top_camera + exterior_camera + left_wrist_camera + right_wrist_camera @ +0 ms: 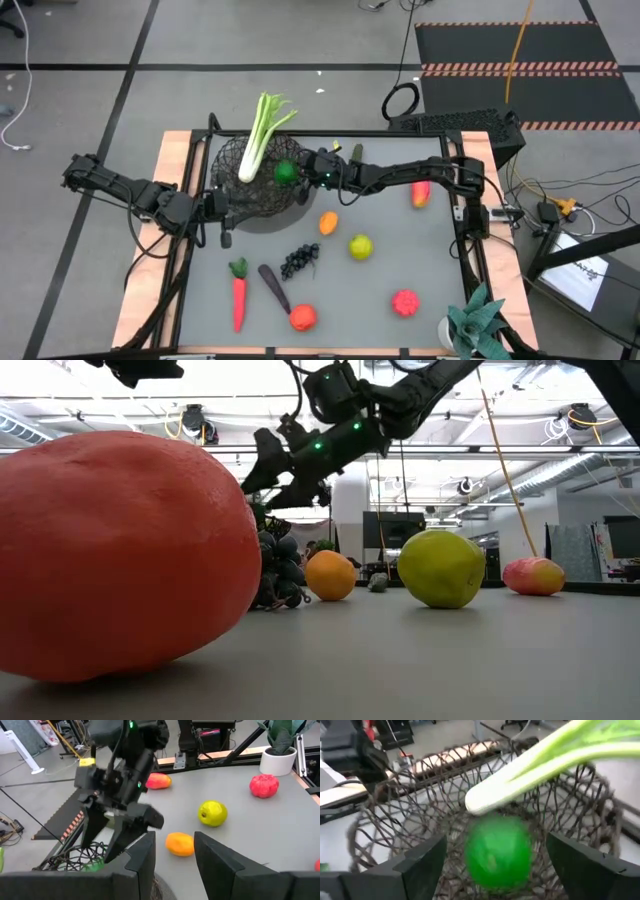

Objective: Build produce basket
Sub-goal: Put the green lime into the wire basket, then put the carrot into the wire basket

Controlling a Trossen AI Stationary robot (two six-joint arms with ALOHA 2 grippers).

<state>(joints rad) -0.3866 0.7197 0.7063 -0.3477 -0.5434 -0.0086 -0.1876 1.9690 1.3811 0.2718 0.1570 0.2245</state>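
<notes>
1. Over the back left part of the table (400,250) sits the basket (232,190), round black wire mesh, its left rim partly hidden by the left gripper (222,207).
2. Inside it the leek (258,135) leans with its leafy top past the back rim; the lime (498,851) is blurred between the right gripper's (300,172) jaws, which stand wide apart, not touching it.
3. Left jaws are apart, just beside the basket's rim.
4. Loose on the grey table: orange (328,222), apple (360,246), grapes (298,261), eggplant (273,287), carrot (238,295), mango (421,193), two pink-red fruits (404,302).
5. A potted spiky plant (478,322) stands at the front right corner; dark floor mats lie beyond.
</notes>
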